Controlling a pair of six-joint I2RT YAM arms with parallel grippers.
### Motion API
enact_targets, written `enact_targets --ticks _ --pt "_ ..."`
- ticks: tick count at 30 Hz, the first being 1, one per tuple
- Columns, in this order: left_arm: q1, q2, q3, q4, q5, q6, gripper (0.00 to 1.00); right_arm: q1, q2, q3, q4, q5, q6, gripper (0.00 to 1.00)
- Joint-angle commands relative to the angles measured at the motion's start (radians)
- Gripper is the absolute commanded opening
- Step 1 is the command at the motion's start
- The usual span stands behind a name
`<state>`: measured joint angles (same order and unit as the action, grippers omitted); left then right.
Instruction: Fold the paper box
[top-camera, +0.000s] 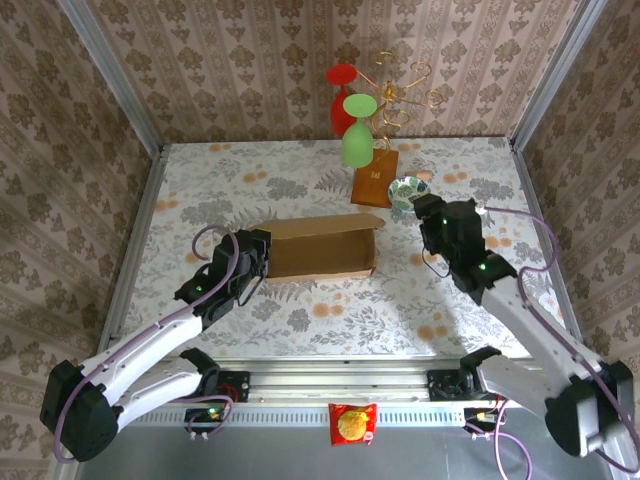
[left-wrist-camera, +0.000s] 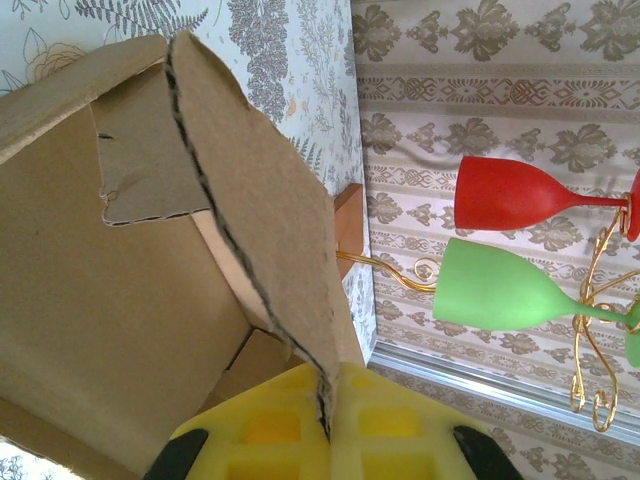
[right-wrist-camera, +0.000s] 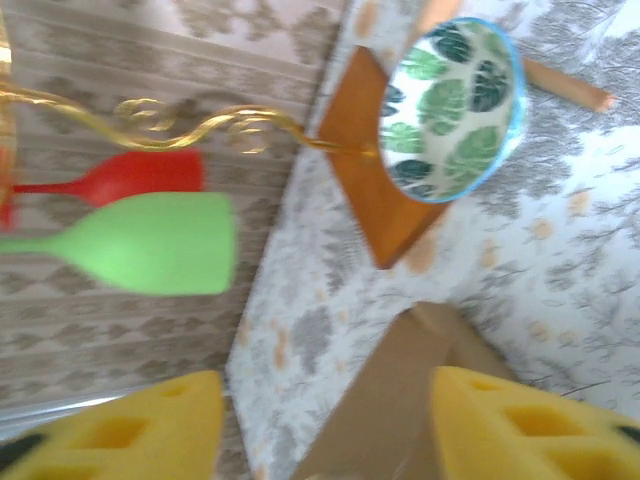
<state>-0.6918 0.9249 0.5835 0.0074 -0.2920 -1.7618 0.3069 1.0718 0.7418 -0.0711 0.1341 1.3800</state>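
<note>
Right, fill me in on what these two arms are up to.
They are folding a cardboard box that lies half formed in the middle of the table. The left hand is shut on an end flap at the box's left end. The right hand is open just off the box's right end and holds nothing. Behind it stand a bowl and a wire stand with a red glass and a green glass.

No legible text in any view. The paper box (top-camera: 322, 250) is plain cardboard. A small pale mark sits on the orange-brown stand base (top-camera: 373, 183) just behind the box; it may be a label but is too small to read. The red packet (top-camera: 352, 423), well in front of the box, has a printed graphic with lettering too small to read.
</note>
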Motion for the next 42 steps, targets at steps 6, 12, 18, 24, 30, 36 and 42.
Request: enact_targets --ticks 6,12,18,24,30,36,42 --pt "0.009 -0.015 0.005 -0.046 -0.002 -0.005 0.0 -0.033 0.369 0.072 0.203 -0.237 -0.008 0.13" --pt "0.015 -0.01 0.001 -0.035 0.008 -0.003 0.0 -0.014 0.572 0.147 0.339 -0.388 -0.021 0.05" --pt "0.014 0.001 0.001 -0.022 0.014 0.002 0.0 0.068 0.548 0.106 0.349 -0.382 -0.022 0.0" --pt "0.014 0.013 0.003 -0.011 0.019 0.001 0.0 0.098 0.529 0.056 0.403 -0.393 0.034 0.0" --pt "0.008 0.014 0.004 -0.009 0.019 0.007 0.0 0.098 0.541 0.075 0.419 -0.411 0.073 0.0" --pt "0.009 0.012 0.004 -0.006 0.017 0.008 0.0 0.103 0.53 0.089 0.401 -0.415 0.118 0.0" --pt "0.008 0.022 0.003 0.003 0.023 0.009 0.0 0.118 0.537 0.079 0.407 -0.393 0.152 0.0"
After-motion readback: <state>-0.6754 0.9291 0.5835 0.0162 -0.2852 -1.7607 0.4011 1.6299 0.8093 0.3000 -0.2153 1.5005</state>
